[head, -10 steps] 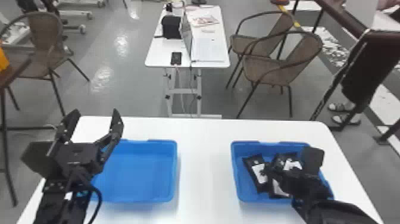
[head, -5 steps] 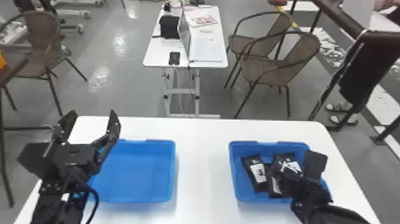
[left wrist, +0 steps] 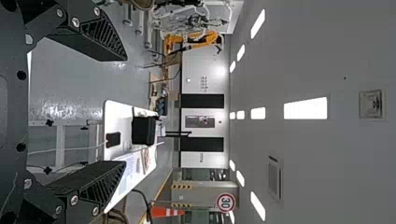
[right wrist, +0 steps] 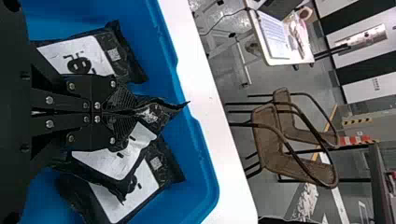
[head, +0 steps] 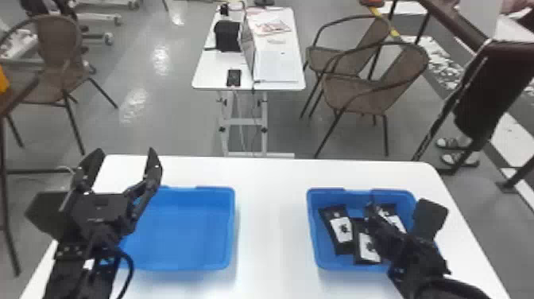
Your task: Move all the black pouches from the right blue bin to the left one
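In the head view my left gripper (head: 123, 163) stands open above the left blue bin's (head: 232, 226) left side. It is also open in the left wrist view (left wrist: 125, 112). My right gripper (head: 370, 208) is inside the right blue bin (head: 312, 226). The right wrist view shows the right gripper (right wrist: 136, 112) shut on the crumpled edge of a black pouch (right wrist: 159, 113) with a white label. Beside that pouch lie a second pouch (right wrist: 128, 56) and a third (right wrist: 163, 170), partly covered by the held one. From the head, pouches show at left (head: 337, 232), middle (head: 366, 242) and right (head: 391, 216).
Both bins stand on a white table (head: 274, 222), with a wide gap of bare tabletop between them. Behind it are a smaller white table (head: 206, 75), brown chairs (head: 357, 95) and, at the right, a dark hanging panel (head: 492, 83).
The right gripper has shifted slightly over the pouches, and more of the middle pouch's label shows beside it now. The left arm has hardly moved.
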Robot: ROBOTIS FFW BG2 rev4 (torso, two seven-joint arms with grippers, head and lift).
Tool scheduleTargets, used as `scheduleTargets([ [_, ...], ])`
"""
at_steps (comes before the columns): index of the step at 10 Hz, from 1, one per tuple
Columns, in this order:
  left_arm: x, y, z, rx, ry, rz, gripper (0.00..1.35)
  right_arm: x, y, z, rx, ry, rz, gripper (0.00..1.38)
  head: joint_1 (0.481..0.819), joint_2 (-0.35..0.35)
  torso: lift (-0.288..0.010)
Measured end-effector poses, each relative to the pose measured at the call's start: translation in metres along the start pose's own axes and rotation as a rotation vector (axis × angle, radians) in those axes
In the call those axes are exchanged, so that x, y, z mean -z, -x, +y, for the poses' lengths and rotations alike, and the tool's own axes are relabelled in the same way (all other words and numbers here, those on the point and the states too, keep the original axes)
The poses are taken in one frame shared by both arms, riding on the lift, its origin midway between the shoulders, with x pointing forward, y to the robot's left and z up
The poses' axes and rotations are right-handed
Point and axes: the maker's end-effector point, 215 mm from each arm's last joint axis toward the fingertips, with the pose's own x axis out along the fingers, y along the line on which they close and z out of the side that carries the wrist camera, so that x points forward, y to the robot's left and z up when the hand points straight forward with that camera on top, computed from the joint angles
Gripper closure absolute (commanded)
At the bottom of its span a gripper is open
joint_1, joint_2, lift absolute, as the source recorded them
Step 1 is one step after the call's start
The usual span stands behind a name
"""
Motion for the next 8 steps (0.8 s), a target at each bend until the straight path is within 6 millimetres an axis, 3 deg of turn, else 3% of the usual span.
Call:
scheduleTargets([
  [2, 0.001, 0.0, 0.0, -0.002, 0.002, 0.002, 0.24, -0.028, 0.007, 0.028, -0.05, -0.021, -0.046, 1.21, 0.695, -0.021, 0.01],
  [3, 0.004, -0.001, -0.001, -0.003, 0.008, 0.016, 0.24, -0.041, 0.01, 0.054, -0.099, -0.051, -0.058, 1.21, 0.695, 0.002, 0.01],
  [8, 0.012, -0.006, -0.011, 0.014, 0.022, 0.05, 0.24, -0.096, 0.037, 0.241, -0.595, -0.171, -0.033, 1.21, 0.695, 0.142, 0.01],
])
